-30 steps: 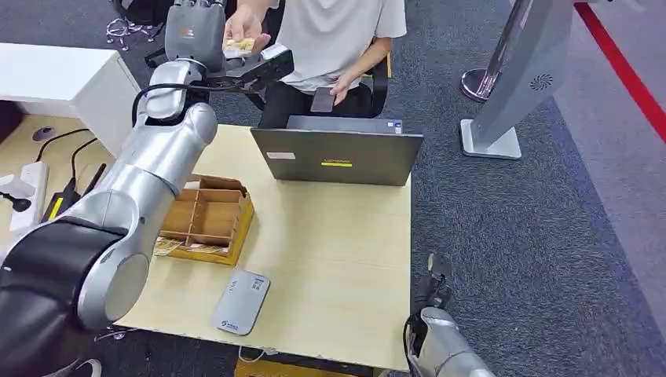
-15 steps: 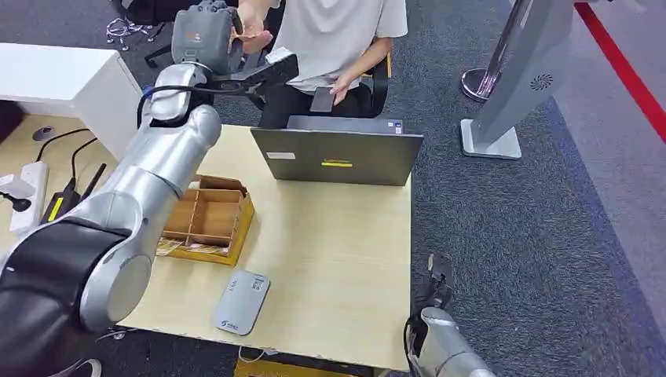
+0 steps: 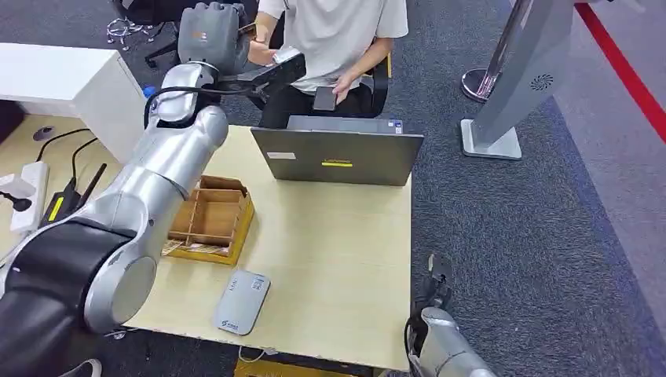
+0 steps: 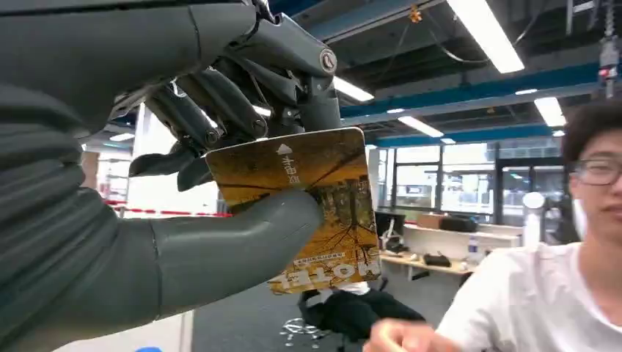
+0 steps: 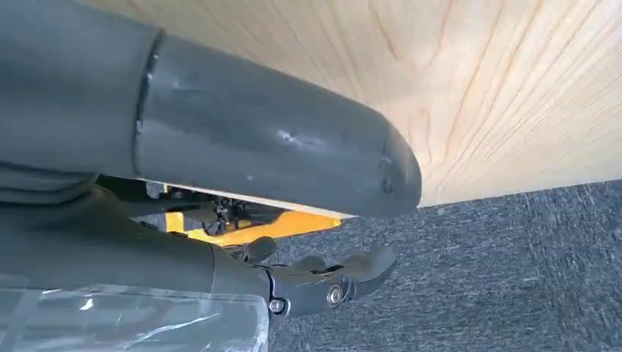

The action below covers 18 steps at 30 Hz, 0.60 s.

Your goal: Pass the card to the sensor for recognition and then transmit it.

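My left hand is stretched far over the table toward a seated person. It pinches a yellow card between the thumb and the darker fingers. In the head view one edge of the card pokes out past the hand. The person's hand hovers just below the card without touching it. The grey card sensor lies flat near the table's front edge, far from the card. My right hand hangs beside the table's front right corner, holding nothing, its fingers loosely apart.
A wooden compartment box with cards stands left of the table's middle. A shut-angled laptop sits at the far edge, the person behind it holding a phone. A white kiosk stand is at the right, a power strip at the left.
My left hand has shifted a little right with the card. The person's hand, up at the card a second ago, has dropped below it.
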{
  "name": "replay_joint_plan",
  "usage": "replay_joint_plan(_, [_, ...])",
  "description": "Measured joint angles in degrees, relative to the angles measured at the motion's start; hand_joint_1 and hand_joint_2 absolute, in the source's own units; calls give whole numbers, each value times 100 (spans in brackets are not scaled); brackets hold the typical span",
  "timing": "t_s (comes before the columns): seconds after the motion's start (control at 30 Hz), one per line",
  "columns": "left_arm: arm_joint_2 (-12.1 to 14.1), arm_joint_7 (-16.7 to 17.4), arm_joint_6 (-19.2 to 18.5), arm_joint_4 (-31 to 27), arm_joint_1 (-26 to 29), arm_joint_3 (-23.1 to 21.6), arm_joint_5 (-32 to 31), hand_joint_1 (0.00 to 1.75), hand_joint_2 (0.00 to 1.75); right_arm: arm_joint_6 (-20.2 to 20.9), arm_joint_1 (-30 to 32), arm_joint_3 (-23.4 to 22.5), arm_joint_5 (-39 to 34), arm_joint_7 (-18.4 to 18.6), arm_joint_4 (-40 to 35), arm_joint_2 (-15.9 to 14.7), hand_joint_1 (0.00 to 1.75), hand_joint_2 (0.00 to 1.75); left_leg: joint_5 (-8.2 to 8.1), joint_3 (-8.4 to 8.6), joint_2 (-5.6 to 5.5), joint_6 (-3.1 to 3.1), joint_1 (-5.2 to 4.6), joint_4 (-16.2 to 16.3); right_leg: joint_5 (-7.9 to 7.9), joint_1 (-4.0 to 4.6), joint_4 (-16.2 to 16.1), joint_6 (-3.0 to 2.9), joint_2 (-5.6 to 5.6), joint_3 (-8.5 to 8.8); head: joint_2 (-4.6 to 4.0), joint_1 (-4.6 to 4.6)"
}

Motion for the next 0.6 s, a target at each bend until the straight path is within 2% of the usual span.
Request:
replay_joint_plan(0.1, [-92,-430,41,-139,104,-11,176,175,175,0,3,0,-50,-33,0,-2,0,0,0,1,0,0,-2,1,0,-1,-1,0,0,0,0,-2])
replay_joint_plan(0.17, [-133,-560,26,-374,264,-77,269,175,175,0,6,0,-68,-55,0,-9,0,0,-1,0,0,0,-2,1,0,-2,-2,0,0,0,0,0])
replay_joint_plan(0.27, [-113,-894,-219,-972,633,-304,733,175,175,2,24,-4,-155,-92,0,-42,0,0,-2,-1,3,1,-3,0,0,-4,-2,0,2,1,0,0])
replay_joint_plan(0.33, [71,-1078,-317,-1706,1075,-663,1124,175,175,11,55,-20,-241,-160,0,-96,0,0,-2,0,3,1,-3,-2,0,-4,-2,0,2,1,0,0])
replay_joint_plan(0.43, [479,-1093,-302,-2836,1739,-1251,1484,175,175,59,111,-61,-256,-221,0,-210,0,0,-2,0,3,0,-2,-4,-1,-3,-2,0,3,-3,0,-2])
replay_joint_plan(0.5, [696,-1106,-273,-3277,2005,-1511,1572,175,175,68,134,-74,-278,-245,0,-273,0,0,-1,-2,0,0,0,-5,-2,-2,-2,1,-2,-3,0,-4])
replay_joint_plan(0.6, [1056,-1421,-46,-3942,2445,-1830,1694,175,175,101,174,-98,-350,-361,-2,-365,0,0,-2,1,6,0,-2,-9,-3,-2,-2,2,3,0,0,0])
